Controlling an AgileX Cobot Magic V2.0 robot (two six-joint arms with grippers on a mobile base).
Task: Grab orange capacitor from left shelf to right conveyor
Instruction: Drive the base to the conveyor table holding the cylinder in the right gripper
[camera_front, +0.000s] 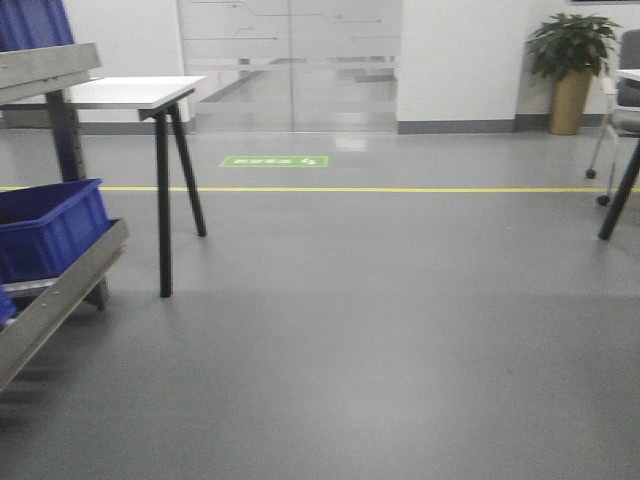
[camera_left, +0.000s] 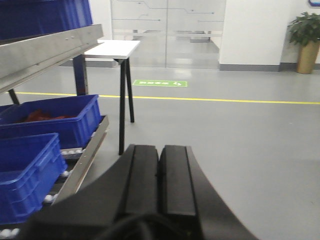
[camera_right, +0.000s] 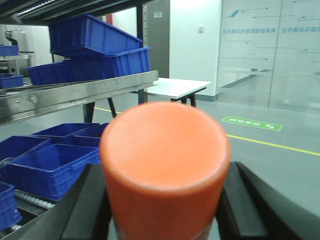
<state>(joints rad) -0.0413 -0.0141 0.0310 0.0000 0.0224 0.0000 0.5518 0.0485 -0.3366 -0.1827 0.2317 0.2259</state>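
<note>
In the right wrist view the orange capacitor (camera_right: 165, 165) fills the centre, its flat end toward the camera. My right gripper (camera_right: 165, 205) is shut on it, one black finger on each side. The left shelf shows with its steel rail (camera_right: 85, 92) and blue bins (camera_right: 95, 37). It also shows in the front view (camera_front: 55, 290) and the left wrist view (camera_left: 45, 55). My left gripper (camera_left: 160, 170) is shut and empty, held over the floor beside the shelf. The right conveyor is out of view.
A white table with black legs (camera_front: 160, 95) stands next to the shelf. Grey floor with a yellow line (camera_front: 380, 189) and a green floor sign (camera_front: 274, 161) lies ahead. A potted plant (camera_front: 570, 65) and a chair (camera_front: 622, 110) are at the far right.
</note>
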